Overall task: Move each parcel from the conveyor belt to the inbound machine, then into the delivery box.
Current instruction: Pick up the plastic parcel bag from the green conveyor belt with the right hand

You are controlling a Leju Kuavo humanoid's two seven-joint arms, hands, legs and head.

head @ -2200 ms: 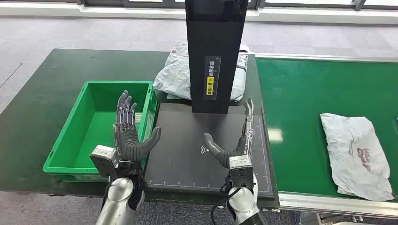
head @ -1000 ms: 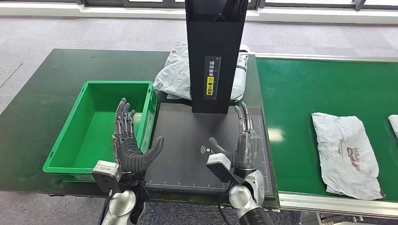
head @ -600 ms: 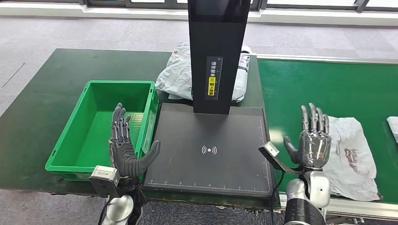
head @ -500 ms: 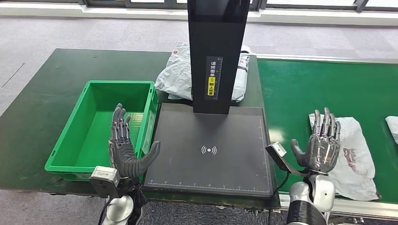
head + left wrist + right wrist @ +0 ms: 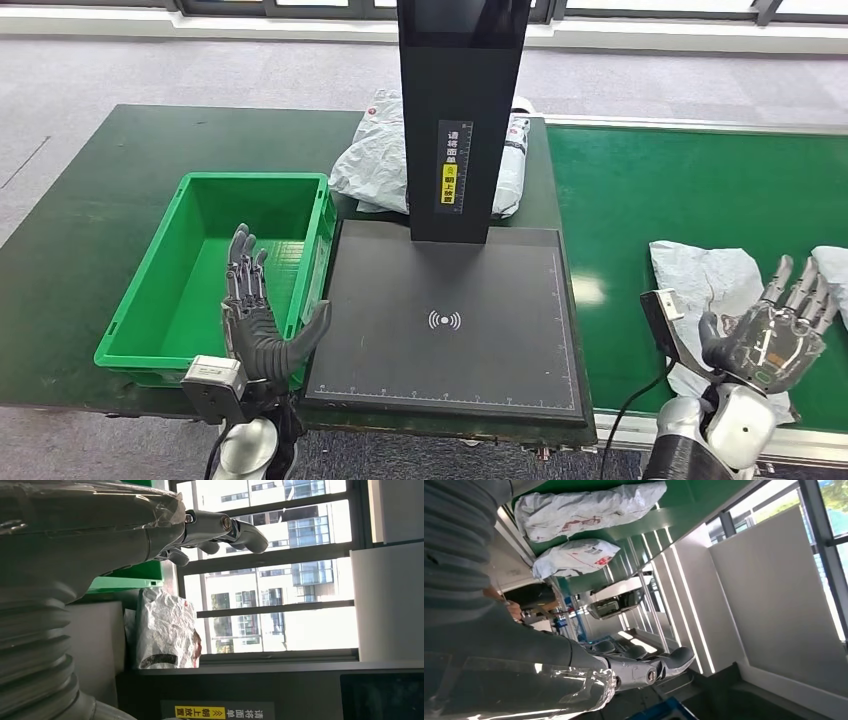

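Observation:
A crumpled white parcel (image 5: 700, 275) lies on the green conveyor belt (image 5: 680, 190) at the right; the right wrist view shows it too (image 5: 589, 507). My right hand (image 5: 775, 335) hovers open above the parcel's near end, fingers spread, holding nothing. A second white parcel (image 5: 832, 265) pokes in at the right edge, also seen from the right wrist (image 5: 574, 557). My left hand (image 5: 255, 320) stands open and upright over the near right corner of the green delivery box (image 5: 200, 200). The black inbound machine's flat plate (image 5: 445, 290) lies bare between the hands.
The machine's tall black column (image 5: 460, 110) rises at the back of the plate. Behind it lies a grey-white bag (image 5: 365, 165), which the left wrist view also shows (image 5: 165, 630). A dark green table (image 5: 90, 190) carries the box and machine.
My right hand has swung from the machine's plate out to the right, over the belt parcel. The parcel has drifted left and a second one has come in. My left hand has sunk slightly.

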